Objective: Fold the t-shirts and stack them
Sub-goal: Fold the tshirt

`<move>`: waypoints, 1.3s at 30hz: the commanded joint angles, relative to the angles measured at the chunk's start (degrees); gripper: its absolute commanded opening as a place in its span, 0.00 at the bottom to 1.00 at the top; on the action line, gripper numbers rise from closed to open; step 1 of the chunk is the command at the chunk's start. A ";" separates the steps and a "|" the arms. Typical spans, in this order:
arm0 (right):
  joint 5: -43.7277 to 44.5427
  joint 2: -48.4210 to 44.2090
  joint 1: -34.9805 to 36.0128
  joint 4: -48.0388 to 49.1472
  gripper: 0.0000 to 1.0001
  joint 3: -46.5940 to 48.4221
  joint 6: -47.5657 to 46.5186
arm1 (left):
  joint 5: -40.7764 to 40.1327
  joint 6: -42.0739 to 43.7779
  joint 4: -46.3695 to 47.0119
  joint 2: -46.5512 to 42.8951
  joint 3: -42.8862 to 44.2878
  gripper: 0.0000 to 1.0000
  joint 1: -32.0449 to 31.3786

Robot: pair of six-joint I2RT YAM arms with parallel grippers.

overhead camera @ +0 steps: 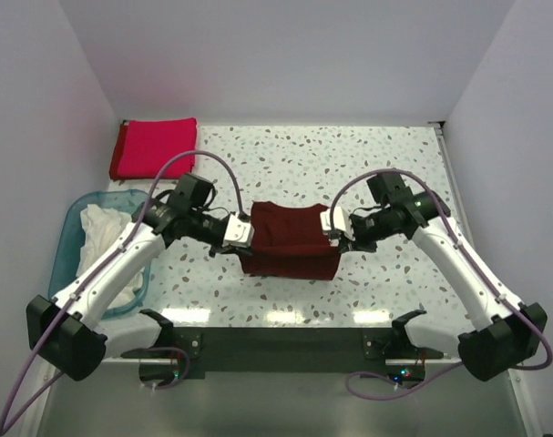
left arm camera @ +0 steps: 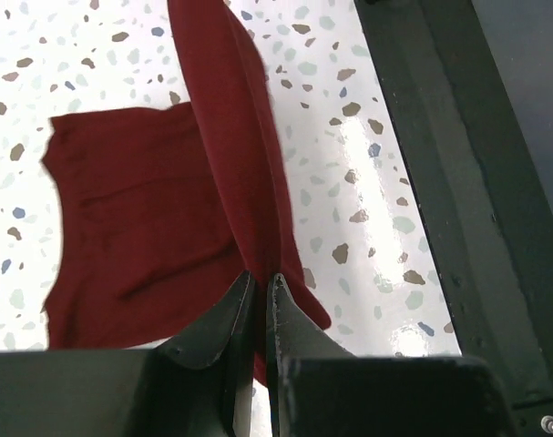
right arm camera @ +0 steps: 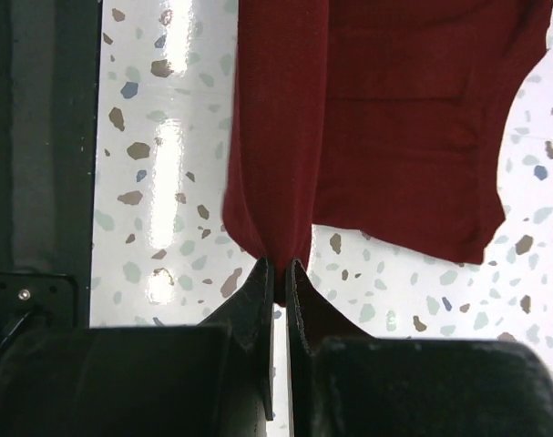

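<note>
Your left gripper point(left arm camera: 261, 278) and right gripper point(right arm camera: 279, 266) each pinch shut on the lifted near edge of the maroon t-shirt point(overhead camera: 290, 241), which lies mid-table between them. If the arms travel unevenly, the thin fold may slip from one pinch and skew the crease. The wrist views confirm both grips. Only the overhead shows the white t-shirts point(overhead camera: 103, 228) in the blue tub point(overhead camera: 98, 196) and, farthest, the folded crimson t-shirt point(overhead camera: 155, 147).

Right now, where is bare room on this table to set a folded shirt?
Bare: the far strip of table from the crimson shirt to the right wall, and a near strip between the maroon shirt and the black rail. Crowded: the left, with the blue tub; the centre, under that held shirt.
</note>
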 commanded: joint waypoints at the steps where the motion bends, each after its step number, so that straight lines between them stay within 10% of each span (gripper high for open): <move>1: -0.46 7.23 -2.23 -3.36 0.00 3.49 -2.01 | 0.00 -2.63 -5.17 3.91 6.44 0.00 0.35; 23: -0.91 54.78 -9.27 -3.36 0.00 36.70 0.09 | -3.09 1.07 2.46 50.49 30.62 0.09 10.45; 34: -1.34 52.27 -7.52 -0.82 0.00 24.62 3.61 | -0.81 -3.42 6.07 45.70 20.35 0.18 9.23; 39: -5.90 47.77 -7.95 -7.28 0.39 24.32 4.84 | 0.51 -5.79 10.29 37.34 14.01 0.42 9.22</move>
